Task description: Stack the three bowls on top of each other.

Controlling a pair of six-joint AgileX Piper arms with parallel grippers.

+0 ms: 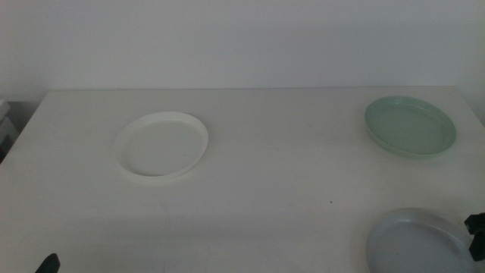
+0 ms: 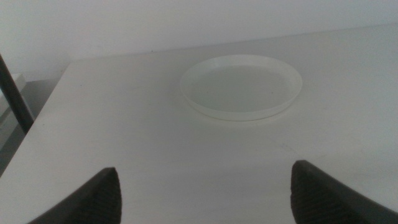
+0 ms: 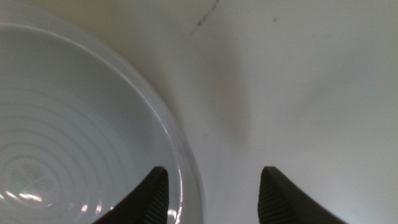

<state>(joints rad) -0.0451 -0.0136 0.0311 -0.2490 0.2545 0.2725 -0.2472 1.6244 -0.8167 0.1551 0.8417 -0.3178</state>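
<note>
Three bowls, unstacked, well apart on white table [image 1: 273, 174]: one white bowl [image 1: 161, 144] left, one mint green bowl [image 1: 410, 126] far right, one grey bowl [image 1: 419, 243] near right. Right gripper [image 3: 211, 196] hung spread over grey bowl's rim. Left gripper [image 2: 205, 196] gaped wide, empty, near white bowl.

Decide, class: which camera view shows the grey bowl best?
The right wrist view: the grey bowl fills its left half, ringed base and rim clear, one jaw of the right hand over its rim. The middle view crops it at the bottom edge; the left wrist view misses it.

Left gripper [image 2: 205, 193]: two dark matte wedge-shaped jaws, rounded tips, no markings visible. Right gripper [image 3: 212, 193]: same dark tapered jaws, smooth faces, slightly glossy edges.
</note>
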